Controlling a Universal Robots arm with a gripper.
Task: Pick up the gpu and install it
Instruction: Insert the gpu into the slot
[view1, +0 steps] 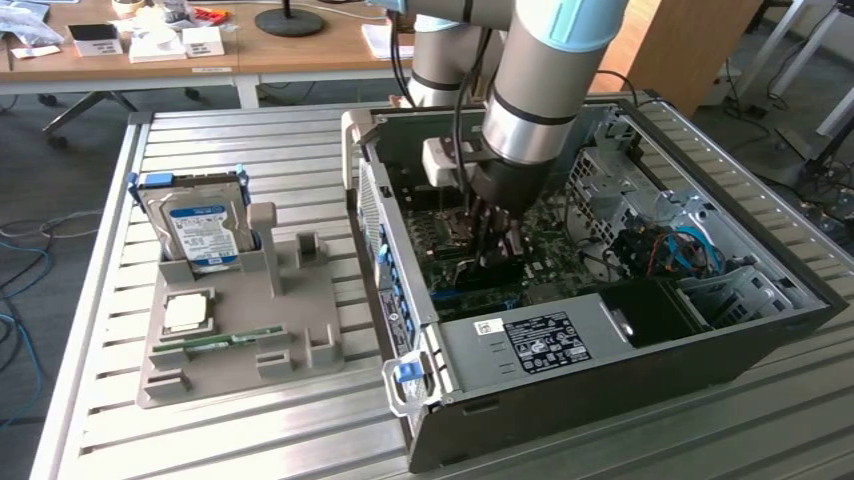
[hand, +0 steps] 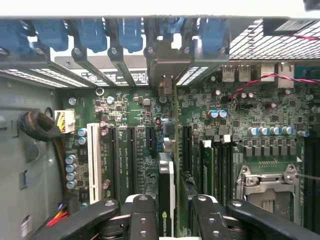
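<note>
- I am reaching my black two-fingered pincer (hand: 166, 215) down inside the open dark metal computer case (view1: 747, 340), over its green motherboard (hand: 135, 135).
- I have the thin dark GPU card (hand: 165, 195) edge-on between my fingers (hand: 142, 217), the jaws part open around it.
- Pickup is done; the card is standing in its motherboard slot, seemingly already put in and released.

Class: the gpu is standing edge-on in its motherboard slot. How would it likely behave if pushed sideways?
The gpu is a thin card standing on edge, so it would probably tip. Standing in its slot, it looks stiff, not floppy. Its exposed circuitry is likely fragile.
</note>
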